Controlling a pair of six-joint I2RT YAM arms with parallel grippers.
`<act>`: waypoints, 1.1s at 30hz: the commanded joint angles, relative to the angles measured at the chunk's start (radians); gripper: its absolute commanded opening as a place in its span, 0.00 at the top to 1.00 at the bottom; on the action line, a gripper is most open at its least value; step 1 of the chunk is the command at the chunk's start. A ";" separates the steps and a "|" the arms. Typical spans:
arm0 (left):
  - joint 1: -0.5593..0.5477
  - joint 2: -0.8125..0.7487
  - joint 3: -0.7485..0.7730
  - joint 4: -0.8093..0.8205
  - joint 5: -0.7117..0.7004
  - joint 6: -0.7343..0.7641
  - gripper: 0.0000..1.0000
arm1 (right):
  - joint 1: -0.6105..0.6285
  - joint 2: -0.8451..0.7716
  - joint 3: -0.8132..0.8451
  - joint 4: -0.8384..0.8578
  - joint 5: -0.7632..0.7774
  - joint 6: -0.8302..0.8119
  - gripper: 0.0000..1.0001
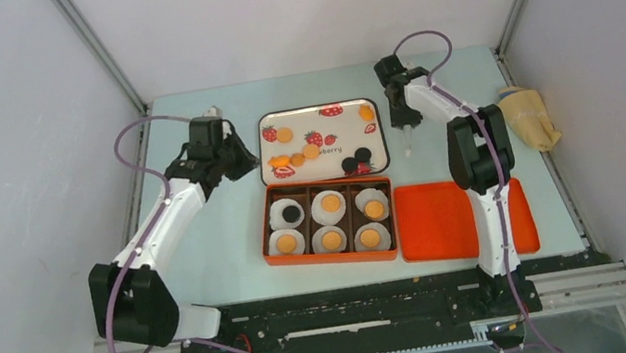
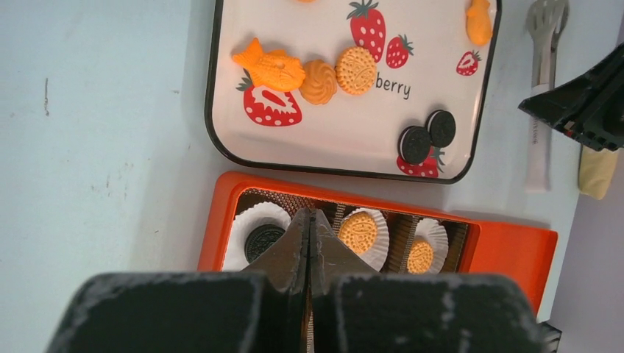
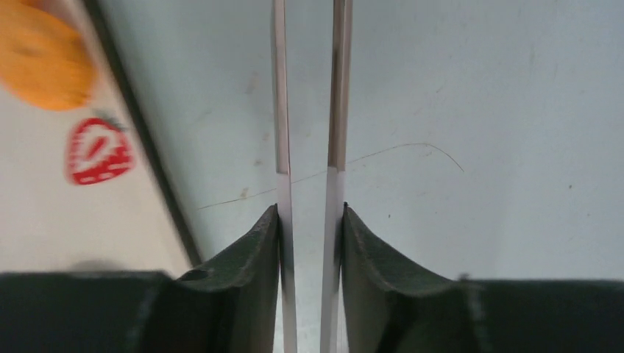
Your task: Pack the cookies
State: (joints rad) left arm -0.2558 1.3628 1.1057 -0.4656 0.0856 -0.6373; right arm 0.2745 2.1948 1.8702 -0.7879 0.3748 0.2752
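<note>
Left gripper (image 2: 310, 220) pressed together, empty, left of the tray (image 2: 208, 110) | my right gripper (image 3: 311, 213) clamped on tongs (image 3: 279, 110) over the worktop (image 3: 478, 110) | cookies (image 2: 356, 70): some loose on tray, six in paper cups (image 2: 379, 220) inside the orange box (image 2: 221, 213)

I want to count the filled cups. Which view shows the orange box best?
Top external: the whole orange box, all six cups filled. The left wrist view shows only three cups, past its shut end effector; the right wrist view shows none of the box.
</note>
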 commanded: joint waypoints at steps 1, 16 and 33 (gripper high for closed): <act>-0.015 0.023 0.050 0.040 0.006 -0.002 1.00 | -0.017 0.066 -0.031 -0.073 -0.021 0.001 0.55; -0.023 0.023 0.035 0.044 -0.005 0.002 1.00 | 0.015 -0.193 -0.116 0.006 -0.054 -0.019 0.26; -0.031 -0.010 0.028 0.041 0.006 0.013 1.00 | 0.166 -0.266 -0.394 -0.001 -0.100 0.030 1.00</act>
State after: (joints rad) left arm -0.2794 1.3952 1.1057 -0.4450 0.0856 -0.6369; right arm 0.4446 1.9106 1.5394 -0.8093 0.3000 0.2646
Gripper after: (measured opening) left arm 0.005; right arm 0.006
